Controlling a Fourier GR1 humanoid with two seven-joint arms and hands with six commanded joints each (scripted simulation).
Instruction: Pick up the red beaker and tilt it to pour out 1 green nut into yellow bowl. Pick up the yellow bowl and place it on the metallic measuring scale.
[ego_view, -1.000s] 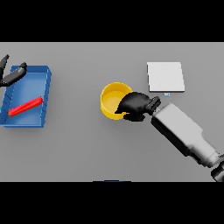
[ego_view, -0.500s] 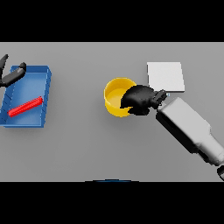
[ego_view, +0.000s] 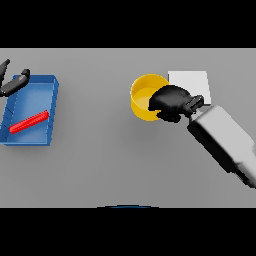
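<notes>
Two hands in view: right hand (ego_view: 172, 102) working, left hand (ego_view: 12, 82) idle at the far-left edge of the bench (ego_view: 100, 160).
Right fingers (ego_view: 159, 105): curled round the near-right rim of the yellow bowl (ego_view: 142, 95), thumb side hidden behind the palm; the grip reads as a clamp on the bowl wall.
Left hand state: fingers appear loosely extended and hold nothing.
Bowl relative to fingers: directly under and to the left of the fingers, touching them; most of the rim and the inside lie clear on the far-left side.
Bowl contents: cannot tell; no green nut is visible inside.
Scale relative to fingers: metallic measuring scale (ego_view: 192, 82) lies just beyond the hand on its right, partly covered by it, with the bowl's edge close beside it.
Step in hand (judgement): carry the bowl onto the scale.
Method: keep the rim level; lift clear of the plate edge before shifting right; centre the bowl on the plate; lower fully before loosening the fingers.
Risk: one-sided rim grip may let the bowl tip.
Far-left items: blue tray (ego_view: 30, 110) holding a red beaker (ego_view: 30, 121) lying flat, well apart from the right fingers.
</notes>
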